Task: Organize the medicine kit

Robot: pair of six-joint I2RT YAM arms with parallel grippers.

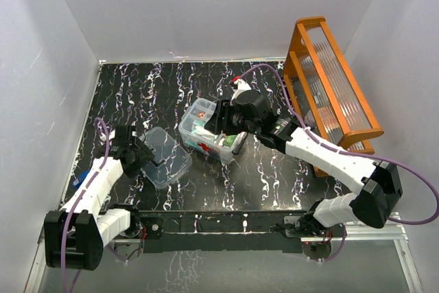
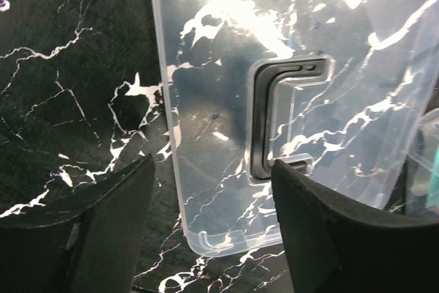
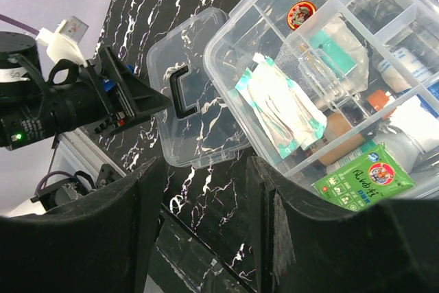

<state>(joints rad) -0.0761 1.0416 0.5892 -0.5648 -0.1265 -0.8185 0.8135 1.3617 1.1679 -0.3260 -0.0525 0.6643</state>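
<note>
Your left end effector hung open above the flat, clear plastic lid with its moulded black handle, lying on the white-veined black bench at lower left of the overhead view. Mid-frame sat the rectangular clear box. At its right edge, your right end effector had its fingers apart, gripping nothing.

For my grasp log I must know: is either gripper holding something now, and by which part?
Nothing appears held. The left gripper stands open over the lid; the right gripper is open beside the box.
</note>
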